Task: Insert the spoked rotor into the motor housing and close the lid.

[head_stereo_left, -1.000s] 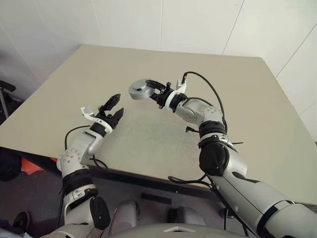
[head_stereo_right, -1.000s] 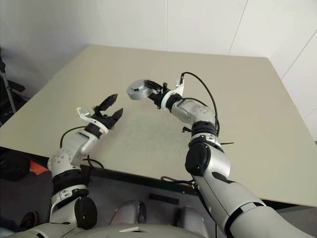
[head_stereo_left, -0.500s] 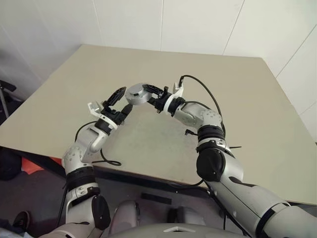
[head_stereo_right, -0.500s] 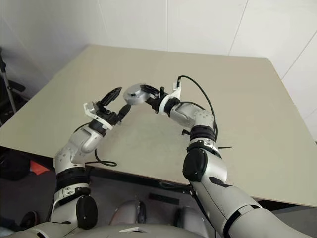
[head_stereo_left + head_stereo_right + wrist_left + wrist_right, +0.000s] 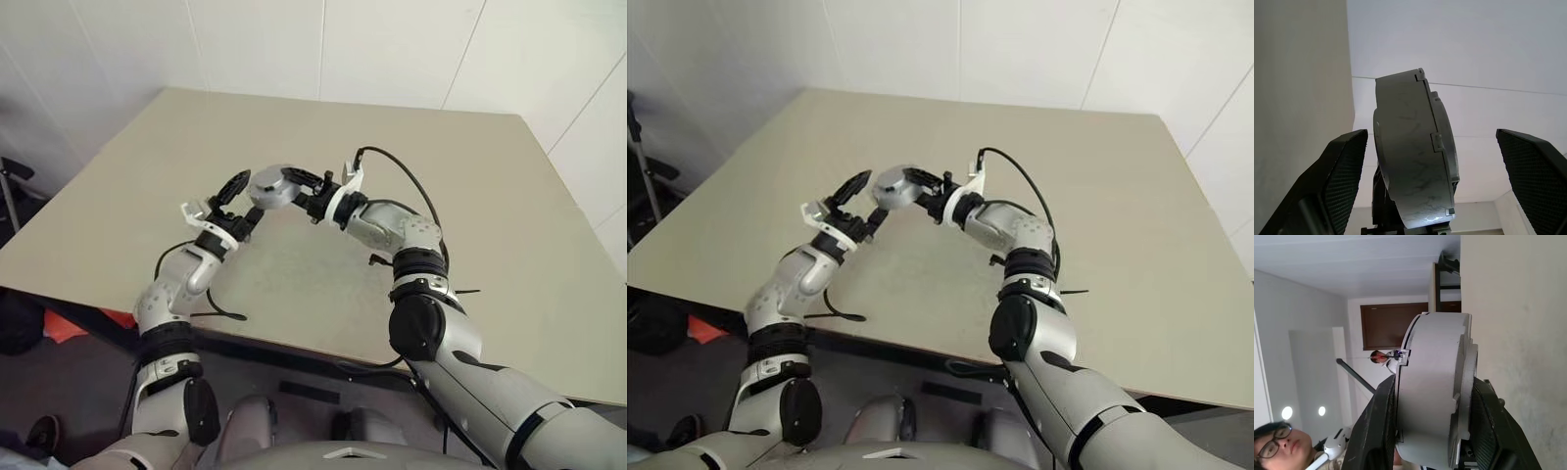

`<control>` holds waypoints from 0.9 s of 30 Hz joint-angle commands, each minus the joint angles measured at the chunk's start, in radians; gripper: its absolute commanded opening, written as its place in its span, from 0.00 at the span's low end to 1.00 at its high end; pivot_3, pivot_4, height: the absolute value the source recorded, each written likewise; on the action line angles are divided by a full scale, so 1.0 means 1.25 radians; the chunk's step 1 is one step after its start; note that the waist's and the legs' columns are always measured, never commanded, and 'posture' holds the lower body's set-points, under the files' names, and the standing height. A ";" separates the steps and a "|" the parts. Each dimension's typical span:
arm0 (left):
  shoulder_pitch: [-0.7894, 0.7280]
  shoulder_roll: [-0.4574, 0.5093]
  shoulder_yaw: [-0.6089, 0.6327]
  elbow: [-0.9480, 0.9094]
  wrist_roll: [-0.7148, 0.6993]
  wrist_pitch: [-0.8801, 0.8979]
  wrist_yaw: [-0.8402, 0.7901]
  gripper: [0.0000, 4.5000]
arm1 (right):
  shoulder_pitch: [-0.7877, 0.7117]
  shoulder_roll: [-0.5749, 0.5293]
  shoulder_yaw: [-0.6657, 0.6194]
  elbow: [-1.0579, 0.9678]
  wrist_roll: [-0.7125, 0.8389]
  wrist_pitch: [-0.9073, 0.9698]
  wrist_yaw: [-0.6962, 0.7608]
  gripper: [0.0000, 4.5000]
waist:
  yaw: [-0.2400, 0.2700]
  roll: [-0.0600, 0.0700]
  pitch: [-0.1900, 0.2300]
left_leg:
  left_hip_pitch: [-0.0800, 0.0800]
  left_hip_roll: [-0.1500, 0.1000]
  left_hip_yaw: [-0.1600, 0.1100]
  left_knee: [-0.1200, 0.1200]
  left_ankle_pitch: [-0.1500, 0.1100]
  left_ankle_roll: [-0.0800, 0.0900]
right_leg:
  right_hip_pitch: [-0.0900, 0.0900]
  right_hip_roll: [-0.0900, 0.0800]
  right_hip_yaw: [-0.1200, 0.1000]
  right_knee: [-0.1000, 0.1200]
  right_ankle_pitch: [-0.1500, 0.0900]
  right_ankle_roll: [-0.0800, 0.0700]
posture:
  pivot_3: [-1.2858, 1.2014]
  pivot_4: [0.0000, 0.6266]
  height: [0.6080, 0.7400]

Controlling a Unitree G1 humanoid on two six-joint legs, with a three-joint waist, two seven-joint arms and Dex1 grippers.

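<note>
My right gripper is shut on the rim of the motor housing, a thick round grey disc held on edge above the table. A flatter grey layer with a small tab, which looks like the lid, sits on one face of it. The right fingers clamp it from both sides. My left gripper is open right beside the housing, and its black fingers stand wide on either side without touching. The spoked rotor is hidden.
The beige table's near edge runs under both forearms, and a white panelled wall stands behind it. A black cable loops over the right wrist. A person appears in the right wrist view.
My left gripper has risen and moved right, up to the held housing, staying open. The right gripper has kept its grip and barely moved.
</note>
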 commanded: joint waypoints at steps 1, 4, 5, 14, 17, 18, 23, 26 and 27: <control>-0.041 0.007 -0.007 0.033 0.027 -0.006 -0.043 0.99 | -0.013 0.007 -0.001 -0.046 0.053 0.009 0.007 0.44 | 0.000 0.000 0.000 | 0.000 0.000 0.000 0.000 0.000 0.000 | 0.000 0.000 0.000 0.000 0.000 0.000 | 0.52 0.00 1.00; -0.063 0.010 -0.010 0.063 0.048 -0.001 -0.065 0.99 | -0.014 0.009 -0.002 -0.058 0.059 0.009 0.004 0.44 | 0.000 0.000 0.000 | 0.000 0.000 0.000 0.000 0.000 0.000 | 0.000 0.000 0.000 0.000 0.000 0.000 | 0.52 0.00 1.00; -0.068 0.010 -0.010 0.069 0.054 0.001 -0.070 0.99 | -0.014 0.010 -0.002 -0.061 0.061 0.010 0.003 0.44 | 0.000 0.000 0.000 | 0.000 0.000 0.000 0.000 0.000 0.000 | 0.000 0.000 0.000 0.000 0.000 0.000 | 0.52 0.00 1.00; -0.071 0.016 0.001 0.062 0.080 0.007 -0.090 0.90 | -0.014 0.001 0.006 -0.055 0.053 -0.010 0.007 0.44 | 0.000 0.000 0.000 | 0.000 0.000 0.000 0.000 0.000 0.000 | 0.000 0.000 0.000 0.000 0.000 0.000 | 0.52 0.00 1.00; -0.070 0.014 0.001 0.060 0.089 0.007 -0.093 0.72 | -0.016 0.002 0.012 -0.051 0.052 -0.014 0.010 0.44 | 0.000 0.000 0.000 | 0.000 0.000 0.000 0.000 0.000 0.000 | 0.000 0.000 0.000 0.000 0.000 0.000 | 0.52 0.00 1.00; -0.070 0.013 0.001 0.058 0.089 0.011 -0.095 0.66 | -0.016 0.001 0.014 -0.051 0.052 -0.015 0.012 0.44 | 0.000 0.000 0.000 | 0.000 0.000 0.000 0.000 0.000 0.000 | 0.000 0.000 0.000 0.000 0.000 0.000 | 0.52 0.00 1.00; -0.066 0.010 -0.002 0.049 0.089 0.030 -0.104 0.50 | -0.014 0.000 0.024 -0.053 0.051 -0.016 0.019 0.44 | 0.001 0.000 0.000 | 0.000 0.000 0.000 0.000 0.000 0.000 | 0.000 0.000 0.000 0.000 0.000 0.000 | 0.52 0.00 1.00; -0.067 0.010 -0.003 0.050 0.093 0.034 -0.107 0.50 | -0.007 -0.003 0.043 -0.063 0.039 -0.017 0.030 0.44 | 0.001 0.000 0.000 | 0.000 0.000 0.000 0.000 0.000 0.000 | 0.000 0.000 0.000 0.000 0.000 0.000 | 0.52 0.00 1.00; -0.067 0.010 -0.004 0.050 0.094 0.035 -0.110 0.50 | -0.004 -0.003 0.050 -0.066 0.034 -0.019 0.032 0.44 | 0.001 0.000 0.000 | 0.000 0.000 0.000 0.000 0.000 0.000 | 0.000 0.000 0.000 0.000 0.000 0.000 | 0.52 0.00 1.00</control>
